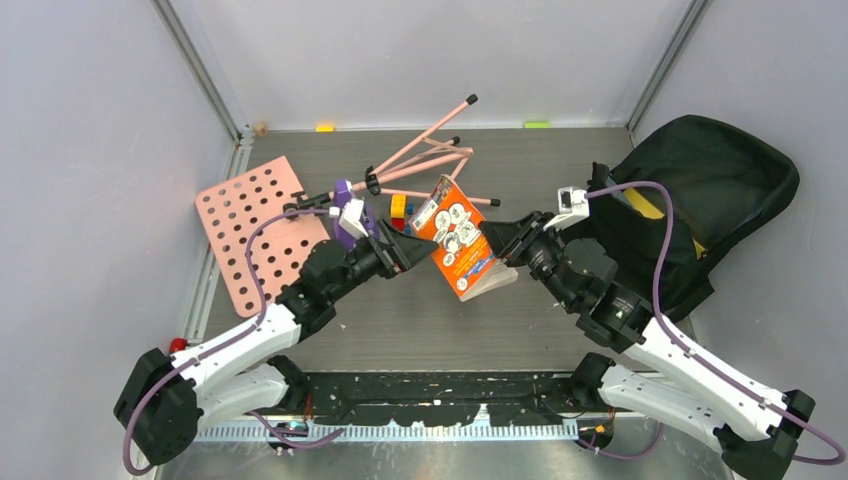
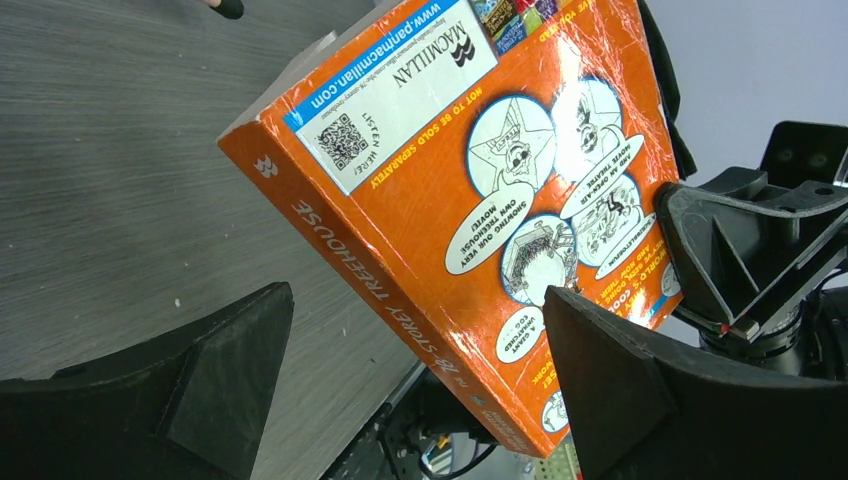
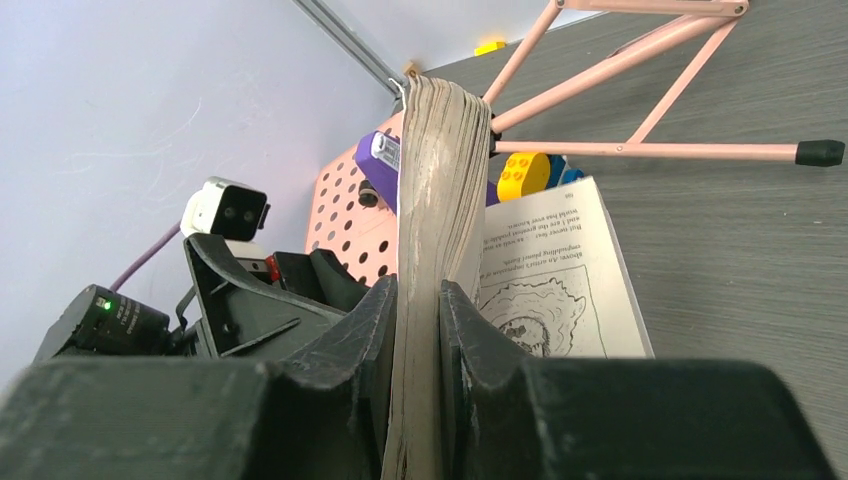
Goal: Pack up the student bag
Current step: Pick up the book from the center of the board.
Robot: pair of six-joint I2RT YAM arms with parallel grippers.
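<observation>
An orange paperback book (image 1: pixel 460 248) hangs tilted above the table's middle, part of its pages fallen open. My right gripper (image 1: pixel 508 243) is shut on its page edge; in the right wrist view the fingers (image 3: pixel 418 290) squeeze a thick block of pages (image 3: pixel 435 200). My left gripper (image 1: pixel 415 250) stands open at the book's spine side. The left wrist view has the orange cover (image 2: pixel 480 170) between and beyond the wide-apart fingers (image 2: pixel 417 300), not gripped. The student bag (image 1: pixel 720 180), black and slumped open, lies at the right with something yellow (image 1: pixel 645 205) inside.
A pink perforated board (image 1: pixel 255 230) lies at the left. A pink folding stand (image 1: pixel 430 155) sprawls behind the book. A purple item (image 1: pixel 345 215) and small yellow and red blocks (image 1: pixel 399 208) sit near my left gripper. Walls enclose three sides.
</observation>
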